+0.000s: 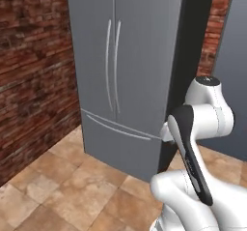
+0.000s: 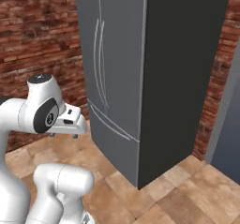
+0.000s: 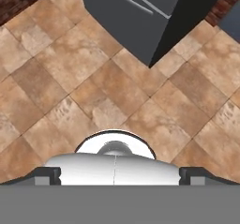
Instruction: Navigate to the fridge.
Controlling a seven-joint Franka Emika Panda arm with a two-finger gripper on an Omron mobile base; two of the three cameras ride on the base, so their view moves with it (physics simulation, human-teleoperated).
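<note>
Fridge top cut off, drawer handle clear of arm.

No readable text, labels, brands or numbers are showing on the fridge, brick wall or floor.

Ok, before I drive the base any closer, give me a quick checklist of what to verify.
1. Fridge in view ahead: ok.
2. Doors shut, handles visible at centre: ok.
3. Tile floor between base and fridge free of obstacles: ok.
4. Brick wall to the left stands apart from the base: ok.
5. Arm tucked clear of the fridge front: ok.
6. End effector open or shut: open.
</note>
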